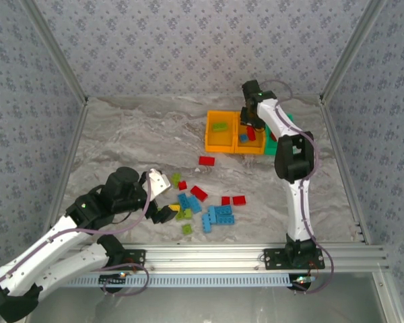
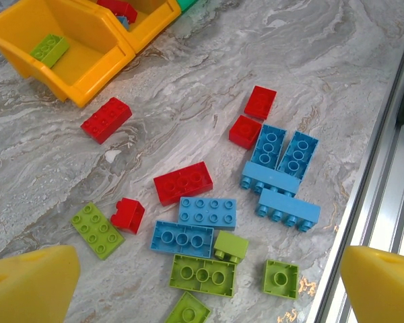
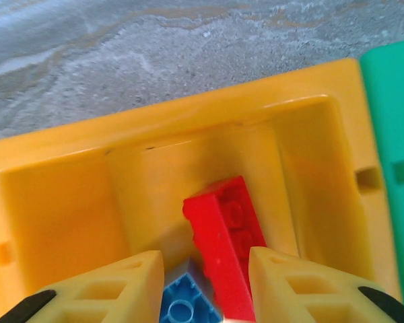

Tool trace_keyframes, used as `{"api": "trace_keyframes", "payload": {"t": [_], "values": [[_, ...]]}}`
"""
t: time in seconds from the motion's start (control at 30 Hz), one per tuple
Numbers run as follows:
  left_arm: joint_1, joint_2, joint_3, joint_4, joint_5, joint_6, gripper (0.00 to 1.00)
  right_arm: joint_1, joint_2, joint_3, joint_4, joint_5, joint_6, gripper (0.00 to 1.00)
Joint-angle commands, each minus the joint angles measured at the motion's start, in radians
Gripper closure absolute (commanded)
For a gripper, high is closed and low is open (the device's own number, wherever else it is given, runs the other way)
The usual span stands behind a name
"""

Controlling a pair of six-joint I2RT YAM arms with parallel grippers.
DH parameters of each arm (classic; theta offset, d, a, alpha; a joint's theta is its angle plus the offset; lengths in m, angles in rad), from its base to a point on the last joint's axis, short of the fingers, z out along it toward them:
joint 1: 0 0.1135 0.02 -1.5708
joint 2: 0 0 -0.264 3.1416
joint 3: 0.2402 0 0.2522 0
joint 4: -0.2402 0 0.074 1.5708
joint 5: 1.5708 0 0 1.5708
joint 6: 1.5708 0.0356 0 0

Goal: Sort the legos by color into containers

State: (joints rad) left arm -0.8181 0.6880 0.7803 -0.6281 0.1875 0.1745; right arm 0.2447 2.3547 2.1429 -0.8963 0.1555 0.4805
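Top external view: left gripper (image 1: 163, 198) hovers wide open and empty beside loose legos (image 1: 209, 214) scattered near centre. Far right, right gripper (image 1: 250, 129) hangs part-open over an orange bin (image 1: 256, 149) — a red brick (image 3: 225, 235) lies inside, ungripped, between its fingers.

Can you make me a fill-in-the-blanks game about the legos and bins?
The only lego in the left orange bin is ___.
The right tool hovers over the other orange bin, which has a red lego and a ___ one.
The third bin is ___.
The left tool has its jaws wide ___.
Missing words: green, blue, green, open.
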Motion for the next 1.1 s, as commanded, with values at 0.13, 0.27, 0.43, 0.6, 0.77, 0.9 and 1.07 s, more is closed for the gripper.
{"api": "trace_keyframes", "payload": {"t": [0.13,0.27,0.43,0.6,0.77,0.9,1.07], "values": [[0.005,-0.001,0.002,0.016,0.033,-0.004,0.01,0.013,0.109,0.127,-0.148,0.070,-0.035,0.57],[0.006,-0.002,0.003,0.013,0.030,-0.004,0.01,0.015,0.131,0.132,-0.156,0.062,-0.043,0.57],[0.006,-0.003,0.004,0.010,0.030,-0.006,0.01,0.016,0.162,0.165,-0.174,0.075,-0.047,0.68],[0.006,-0.004,0.004,0.011,0.031,-0.006,0.01,0.018,0.115,0.188,-0.185,0.049,-0.061,0.82],[0.006,-0.002,0.002,0.010,0.030,-0.005,0.01,0.022,-0.077,0.097,-0.128,0.022,-0.077,0.83],[0.007,-0.002,0.001,0.011,0.030,-0.006,0.01,0.000,-0.271,-0.082,-0.044,0.081,-0.082,0.83],[0.007,-0.002,0.002,0.013,0.030,-0.007,0.01,-0.106,-0.387,-0.296,0.065,0.127,-0.091,0.83]]}}
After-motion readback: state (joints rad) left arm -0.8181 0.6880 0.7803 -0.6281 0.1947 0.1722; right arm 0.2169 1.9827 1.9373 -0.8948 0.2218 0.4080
